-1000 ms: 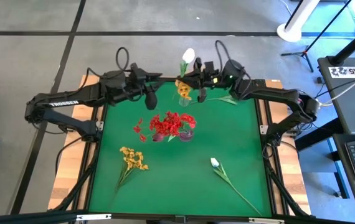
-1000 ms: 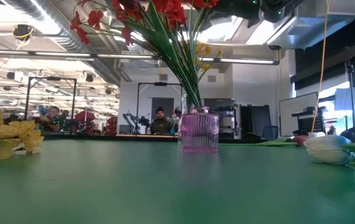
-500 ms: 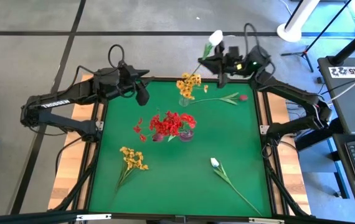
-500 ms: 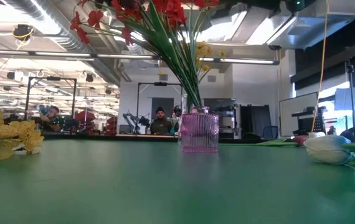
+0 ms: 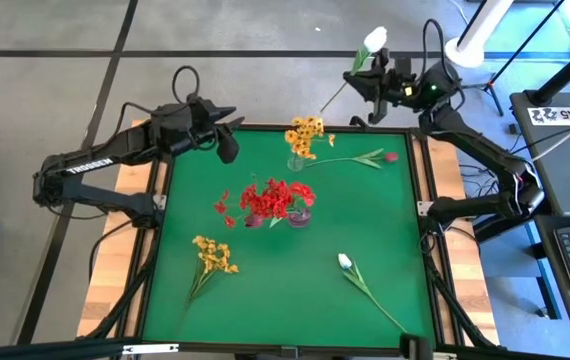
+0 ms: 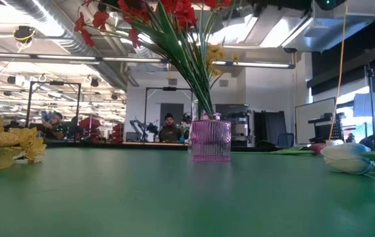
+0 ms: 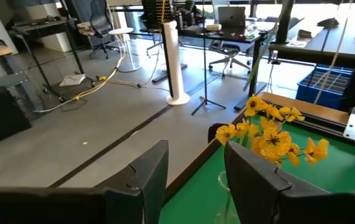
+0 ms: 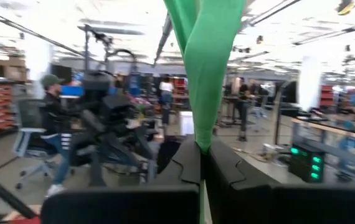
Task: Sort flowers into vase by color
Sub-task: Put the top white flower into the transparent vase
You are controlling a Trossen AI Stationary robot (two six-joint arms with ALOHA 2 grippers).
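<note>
Green table: work surface seen from above, both arms at its far edge.

Right gripper: raised beyond the far right corner of the table, fingers pressed together on the green stem of a white tulip; the bud sits above the gripper, the stem trails down toward the table's far edge. In the right wrist view the stem rises from between the closed fingers.

Left gripper: over the far left part of the table, fingers spread, nothing between them; in its wrist view the yellow-orange cluster stands above and right of the right-hand finger.

Yellow-orange cluster in a clear vase: far centre of the table.

Red blossoms: standing in a pink ribbed vase, mid-table.

Dark red tulip: lying flat, far right.

Second yellow-orange cluster: lying flat, near left.

Second white tulip: lying flat, near right.
</note>
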